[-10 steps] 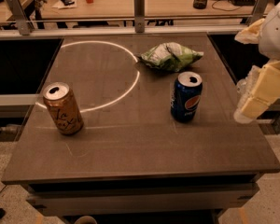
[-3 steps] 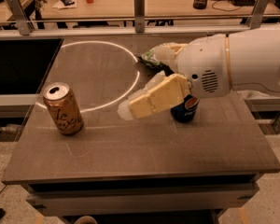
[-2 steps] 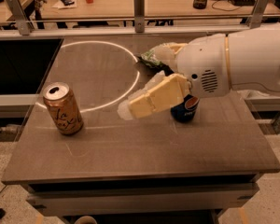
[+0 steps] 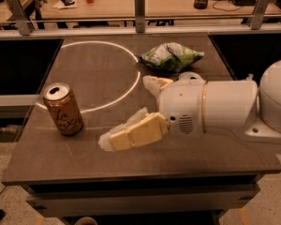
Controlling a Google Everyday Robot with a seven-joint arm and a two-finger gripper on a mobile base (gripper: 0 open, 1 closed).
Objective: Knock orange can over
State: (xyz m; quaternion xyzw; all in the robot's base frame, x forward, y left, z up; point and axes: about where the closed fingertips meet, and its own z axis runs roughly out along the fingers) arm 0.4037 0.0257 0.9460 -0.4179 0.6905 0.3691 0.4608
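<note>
The orange can stands upright near the left edge of the dark table, with dark cursive script on its side and a silver top. My gripper reaches in from the right, low over the table's front middle, its pale fingertips pointing left toward the can. A short gap separates the tips from the can. The white arm covers the right half of the table.
A green chip bag lies at the back centre-right. The blue can is hidden behind the arm. A white circle is drawn on the table. A rail with posts runs along the back.
The arm has swung in from the right and come lower and further left, bringing the gripper closer to the orange can. It now hides the blue can. The orange can has not moved.
</note>
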